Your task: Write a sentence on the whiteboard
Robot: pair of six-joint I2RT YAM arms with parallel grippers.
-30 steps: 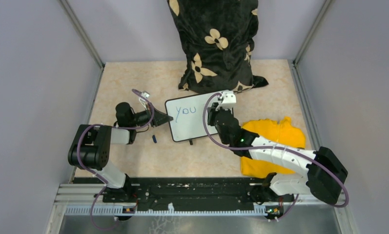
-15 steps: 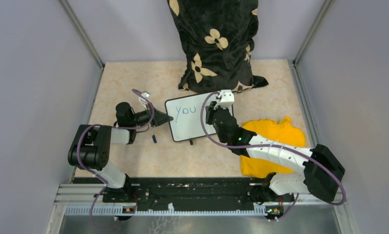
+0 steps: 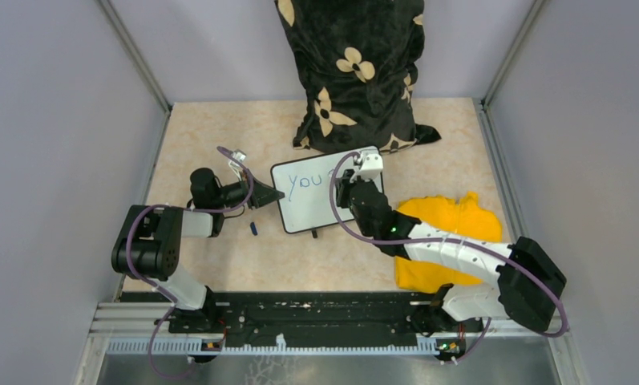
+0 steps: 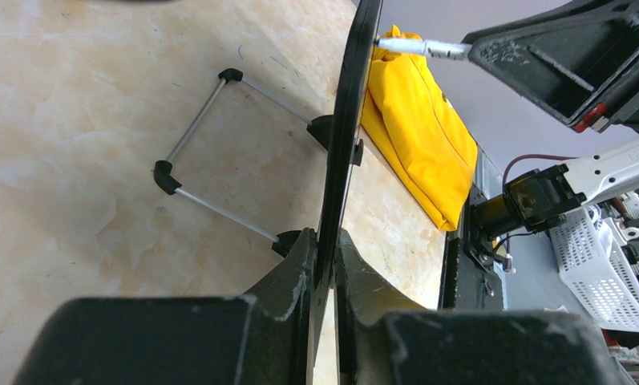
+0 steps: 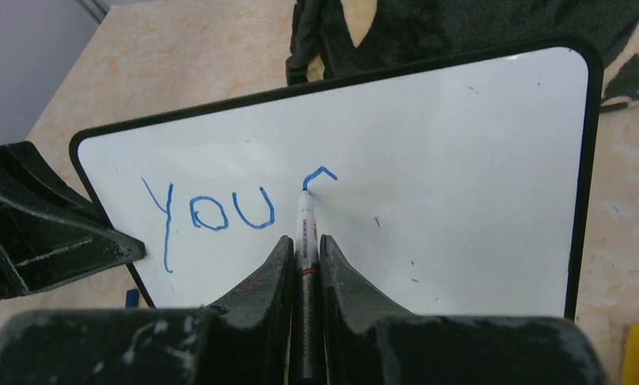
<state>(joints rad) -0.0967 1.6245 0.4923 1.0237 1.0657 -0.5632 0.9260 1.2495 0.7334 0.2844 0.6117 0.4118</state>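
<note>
- The writing step is judged to be in hand. On the whiteboard [image 5: 460,184] one word, "YOU", and one short curved stroke just right of it are seen, so the sentence [image 5: 212,215] is judged barely begun.
- The whiteboard is propped on its wire stand [image 4: 194,122] mid-table, just in front of the flowered cushion [image 3: 356,64] and beside the yellow cloth [image 3: 452,215].
- The right gripper [image 5: 304,249] is closed narrowly on one blue marker [image 5: 303,220], whose tip is pressed to the board at the foot of the new stroke.
- The left gripper [image 4: 325,249] is clamped on the board's left edge, its jaws nearly together with the rim pinched between them.
- For the next move, the curve is to be carried round into a "c" under even pressure while the board is braced, and room is to be left for a second line.
- Counted: one board, one marker, two grippers, one cloth, one cushion, and one small blue piece [image 3: 253,228] on the table, possibly a cap.
</note>
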